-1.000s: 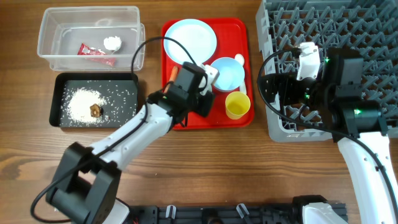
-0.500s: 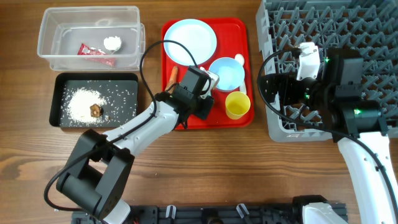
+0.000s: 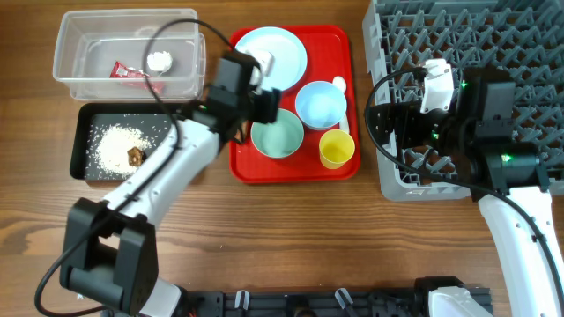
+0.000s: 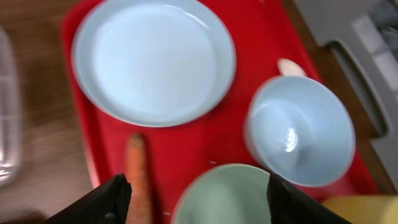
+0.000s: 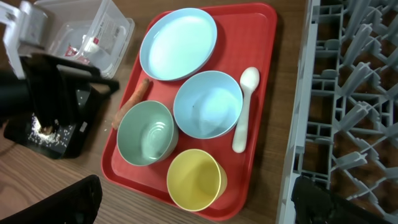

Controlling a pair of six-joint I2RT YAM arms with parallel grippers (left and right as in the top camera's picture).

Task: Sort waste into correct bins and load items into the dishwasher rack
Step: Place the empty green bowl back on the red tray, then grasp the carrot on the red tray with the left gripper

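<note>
My left gripper (image 4: 199, 202) hangs open over the red tray's (image 3: 240, 167) left side. The orange carrot piece (image 4: 138, 174) lies by its left finger and the green bowl (image 3: 277, 138) is below its right half; it grips nothing. The pale blue plate (image 3: 270, 53), blue bowl (image 3: 321, 105), yellow cup (image 3: 337, 149) and white spoon (image 5: 244, 109) rest on the tray. My right gripper (image 5: 202, 205) stands open and empty at the left edge of the grey dishwasher rack (image 3: 467, 53).
The clear tub (image 3: 88, 53) at the back left holds a red wrapper (image 3: 132, 72) and a tissue ball (image 3: 159, 61). In front of it the black tray (image 3: 176, 119) holds rice (image 3: 115, 145) and a brown lump (image 3: 135, 157). Bare wood lies in front.
My left gripper has opened and drawn back toward the tray's far left, uncovering the green bowl standing on the tray. The right arm has not moved.
</note>
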